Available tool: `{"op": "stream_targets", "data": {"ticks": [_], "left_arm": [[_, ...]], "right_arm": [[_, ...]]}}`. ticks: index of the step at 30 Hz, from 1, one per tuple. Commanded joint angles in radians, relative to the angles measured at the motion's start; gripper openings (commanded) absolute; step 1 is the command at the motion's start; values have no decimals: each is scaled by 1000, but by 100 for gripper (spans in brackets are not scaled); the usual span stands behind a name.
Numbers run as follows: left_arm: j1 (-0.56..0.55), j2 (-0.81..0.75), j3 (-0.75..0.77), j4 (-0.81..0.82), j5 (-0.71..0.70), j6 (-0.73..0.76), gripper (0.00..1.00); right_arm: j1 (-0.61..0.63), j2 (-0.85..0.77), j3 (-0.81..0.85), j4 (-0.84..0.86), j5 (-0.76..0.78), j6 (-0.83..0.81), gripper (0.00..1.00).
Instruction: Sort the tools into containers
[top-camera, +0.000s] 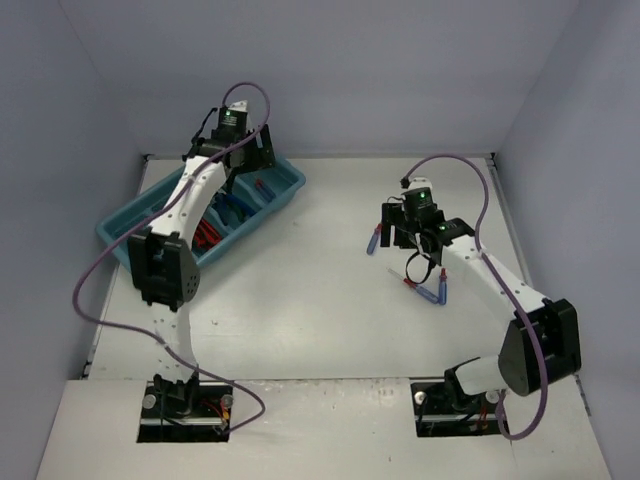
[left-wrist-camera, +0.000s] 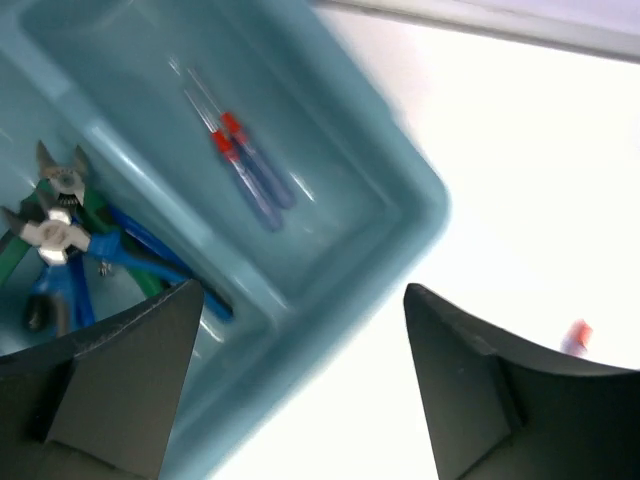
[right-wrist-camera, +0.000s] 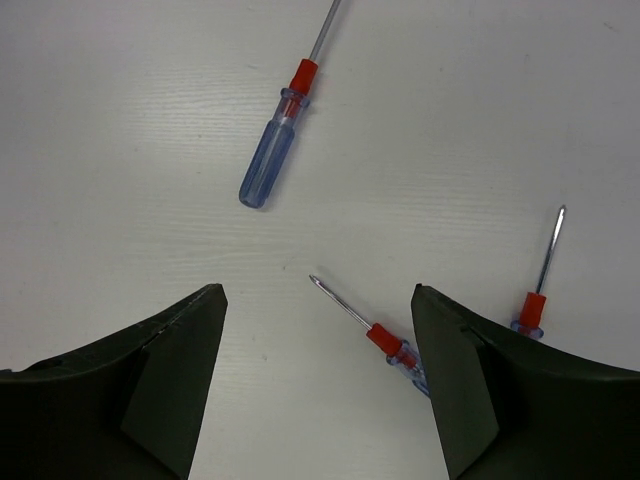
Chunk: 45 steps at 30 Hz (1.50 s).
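The teal tray (top-camera: 118, 226) sits at the far left of the table. My left gripper (top-camera: 243, 160) hovers over its far end, open and empty (left-wrist-camera: 302, 290). Below it, two blue screwdrivers with red collars (left-wrist-camera: 245, 165) lie in the end compartment. Blue- and green-handled pliers (left-wrist-camera: 70, 240) fill the one beside it. My right gripper (top-camera: 405, 240) hangs open over the table (right-wrist-camera: 318, 290). A screwdriver (right-wrist-camera: 385, 338) lies between its fingers, untouched. A second screwdriver (right-wrist-camera: 272, 150) lies ahead of it, and a third (right-wrist-camera: 538, 290) is by the right finger.
Red-handled tools (top-camera: 205, 235) lie in the tray's near compartment. On the table, one screwdriver (top-camera: 374, 241) lies left of the right gripper, and two more (top-camera: 430, 293) lie just nearer the arm bases. Grey walls enclose the table on three sides.
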Motion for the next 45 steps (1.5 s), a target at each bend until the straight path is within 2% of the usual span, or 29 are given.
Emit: {"op": "stream_targets", "data": {"ticks": [1,6,12,19,25,28,35,37,38,45], "left_arm": [[-77,-301,-152,60,57,93,78],[-144,-471,-380,55,101,112,78],[-177,-611,-535,54,132,110,78],[-185,-700,-636,43,147,125,78],[-187,-716,-659,42,153,121,78],[-195,-714,-661,43,156,116,78],[-253,-717,-665,49,159,111,78],[-275,-717,-661,53,160,106,78],[-286,-717,-660,57,162,103,78],[-379,-708,-645,128,229,64,78]], "right_arm": [[-66,60,23,25,-109,38,70],[-89,94,-55,18,-164,75,70],[-101,121,-135,9,-132,96,71],[-123,161,-194,1,-95,91,72],[-124,215,-226,1,-148,97,69],[-122,216,-243,1,-170,100,60],[-112,160,-265,1,-195,120,13],[-100,133,-252,2,-218,141,3],[-95,119,-244,2,-230,149,0],[-39,-61,-123,2,-273,246,0]]}}
